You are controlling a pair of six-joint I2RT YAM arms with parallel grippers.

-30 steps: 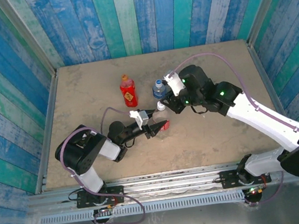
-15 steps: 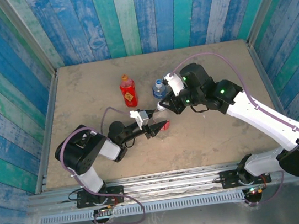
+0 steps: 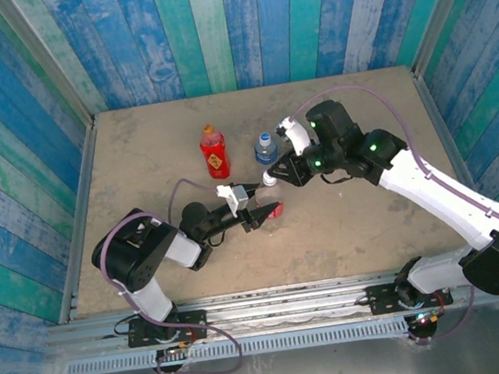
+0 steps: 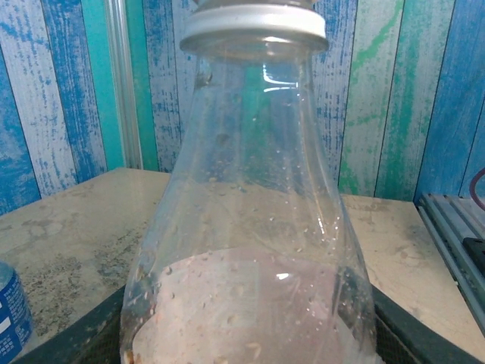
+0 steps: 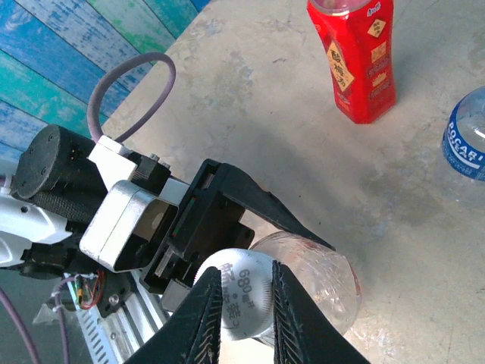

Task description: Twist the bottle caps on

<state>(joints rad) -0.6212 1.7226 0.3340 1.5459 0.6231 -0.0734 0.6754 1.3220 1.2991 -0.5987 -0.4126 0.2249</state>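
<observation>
Likely a lab test booth, blue plank walls (image 3: 236, 21), beige tabletop (image 3: 147, 155)

Short bottle (image 3: 266, 150) right of tall bottle (image 3: 214, 153), third bottle (image 3: 274, 209) nearer, cap (image 5: 242, 292) on it.

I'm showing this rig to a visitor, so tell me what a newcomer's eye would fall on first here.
The two arms meet at the middle of the table: the left gripper clamps a clear bottle while the right gripper is at the white cap on its mouth. Behind them stand a bright red bottle and a small blue-labelled bottle, against blue-green plank walls.
</observation>
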